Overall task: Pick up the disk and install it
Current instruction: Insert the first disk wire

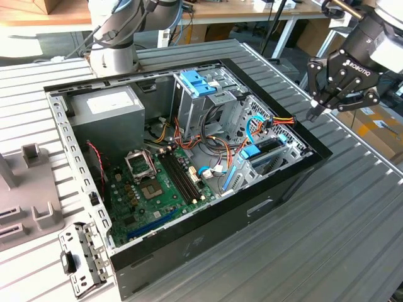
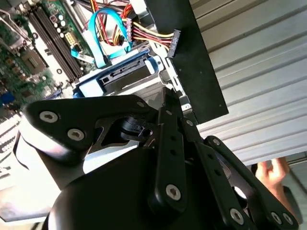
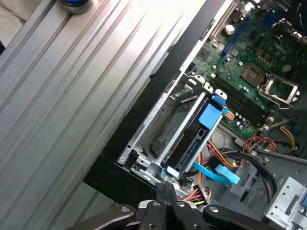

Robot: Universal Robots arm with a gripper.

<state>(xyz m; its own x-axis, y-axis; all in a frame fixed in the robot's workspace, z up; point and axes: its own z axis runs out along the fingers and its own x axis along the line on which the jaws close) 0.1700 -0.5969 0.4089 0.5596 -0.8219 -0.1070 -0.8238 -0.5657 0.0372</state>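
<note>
Cables point(image 3: 218, 168) crowd the disk point(image 3: 194, 139) sitting in its bay; the tool point(image 1: 340, 88), fingertips pinched together and empty, could snag them descending.

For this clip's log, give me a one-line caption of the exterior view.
Gripper, fingers together and empty, hovers above the open computer case's edge, near the disk sitting in its bay.

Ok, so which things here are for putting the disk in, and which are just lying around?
For the job:
- the disk, sitting in the metal drive bay
- the computer case
- the end effector, shut and empty, near the case's edge

Just lying about:
- the metal bracket
- the grey plastic holder
- a person's hand
</note>
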